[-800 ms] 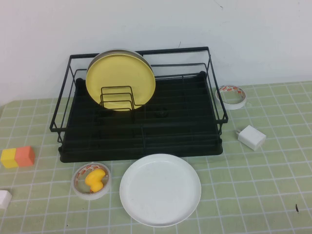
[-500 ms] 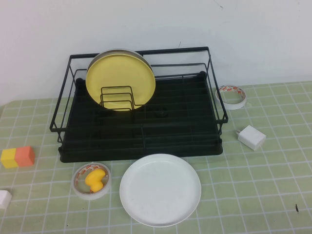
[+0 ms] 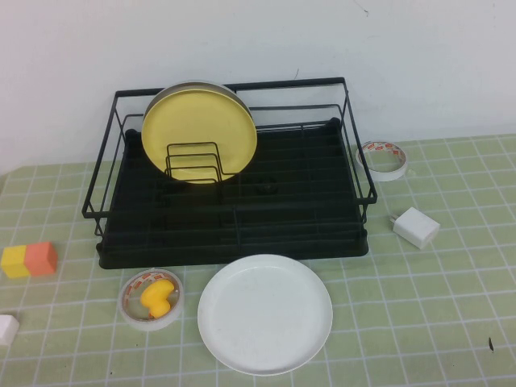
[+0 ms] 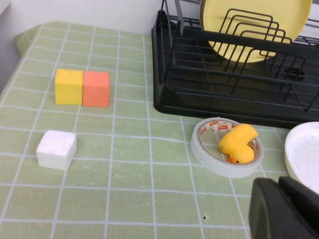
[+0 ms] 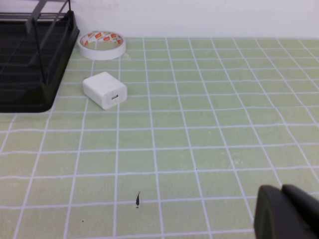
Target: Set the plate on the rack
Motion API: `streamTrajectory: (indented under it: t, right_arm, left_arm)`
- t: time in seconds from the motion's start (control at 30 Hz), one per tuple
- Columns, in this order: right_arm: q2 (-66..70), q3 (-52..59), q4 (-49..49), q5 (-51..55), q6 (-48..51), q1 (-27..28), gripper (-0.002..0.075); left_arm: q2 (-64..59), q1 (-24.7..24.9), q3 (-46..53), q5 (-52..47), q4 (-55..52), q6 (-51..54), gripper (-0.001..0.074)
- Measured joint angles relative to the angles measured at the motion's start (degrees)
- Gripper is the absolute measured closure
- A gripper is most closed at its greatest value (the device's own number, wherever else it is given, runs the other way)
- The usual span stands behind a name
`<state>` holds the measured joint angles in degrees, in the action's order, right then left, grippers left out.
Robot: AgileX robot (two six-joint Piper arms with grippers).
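From above, the white plate lies flat on the desk just in front of the black rack, where a yellow plate stands. The left wrist view shows the left tool well above the desk near the white plate's edge, fingers pressed together. The right wrist view shows the right tool over bare desk, and it is closed.

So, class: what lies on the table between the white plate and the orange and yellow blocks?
In the high view, a tape roll holding a yellow toy lies between the plate and the blocks. Neither gripper appears there.
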<state>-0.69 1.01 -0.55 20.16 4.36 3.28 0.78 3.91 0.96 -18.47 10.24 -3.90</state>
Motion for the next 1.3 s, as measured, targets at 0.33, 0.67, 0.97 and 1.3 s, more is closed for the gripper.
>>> streamTrajectory:
  t: [0.33,0.67,0.97,1.3]
  right_arm:
    - [0.0,0.0,0.0,0.0,0.0,0.0,0.0728]
    - [0.0,0.58,0.0,-7.96,0.0,0.0,0.0728]
    - [0.0,0.58,-0.49,-41.16,-2.93,0.0,0.0728]
    - [0.0,0.58,-2.87,-53.86,-4.67,0.0,0.0728]
  left_arm:
    - [0.0,0.0,0.0,0.0,0.29,0.0,0.0737]
    - [0.0,0.0,0.22,13.2,0.32,0.0,0.0737]
    - [0.0,0.0,0.22,37.15,0.97,-0.15,0.0737]
    - [0.04,0.0,-0.91,46.47,0.27,-10.5,0.0737]
